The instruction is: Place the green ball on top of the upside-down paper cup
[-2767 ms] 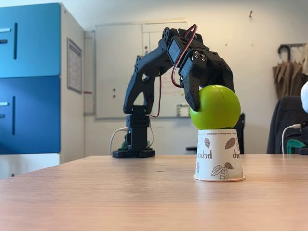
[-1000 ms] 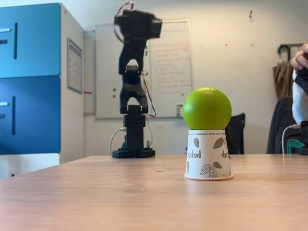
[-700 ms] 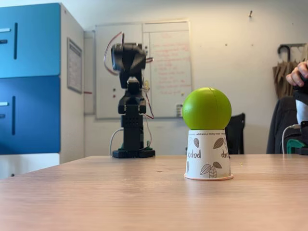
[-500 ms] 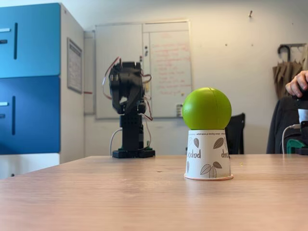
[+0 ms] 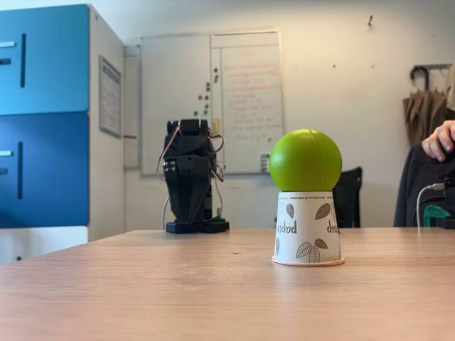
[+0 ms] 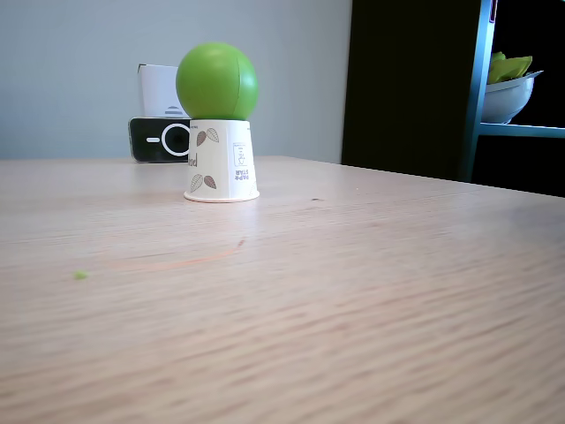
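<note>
The green ball (image 5: 306,160) (image 6: 216,80) rests on the upturned base of the paper cup (image 5: 308,228) (image 6: 222,161), which stands rim-down on the desk (image 5: 213,291) (image 6: 353,291). The black arm (image 5: 189,177) sits folded well behind; end effector is fully closed, empty.

Two fixed views, both sitting super low, basically at table (image 5: 213,298) height. One looks straight across toward the folded black arm (image 5: 188,177) at 12 o'clock by the far edge, whiteboard (image 5: 245,99) wall behind, paper cup (image 5: 308,227) fairly close at about 1 o'clock. The other looks from a different side, cup (image 6: 222,161) further off at 11 o'clock, dark shelf (image 6: 481,88) at 2 o'clock. Shared by both: tabletop, cup, green ball (image 5: 306,160) on top (image 6: 216,81).
</note>
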Robot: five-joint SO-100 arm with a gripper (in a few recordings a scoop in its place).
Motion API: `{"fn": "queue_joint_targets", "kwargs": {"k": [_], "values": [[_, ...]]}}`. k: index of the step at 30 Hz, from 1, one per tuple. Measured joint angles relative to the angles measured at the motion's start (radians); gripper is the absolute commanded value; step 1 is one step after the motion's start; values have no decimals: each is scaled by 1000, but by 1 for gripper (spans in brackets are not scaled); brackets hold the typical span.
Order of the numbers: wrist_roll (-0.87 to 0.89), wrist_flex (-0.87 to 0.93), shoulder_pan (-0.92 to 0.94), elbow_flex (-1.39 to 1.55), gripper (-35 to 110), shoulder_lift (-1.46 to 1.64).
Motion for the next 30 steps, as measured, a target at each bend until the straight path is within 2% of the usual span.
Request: {"fn": "queue_joint_targets", "kwargs": {"k": [6, 30], "values": [[-69, -6, 2, 15, 0, 15], [-72, -6, 11, 15, 0, 15]]}}
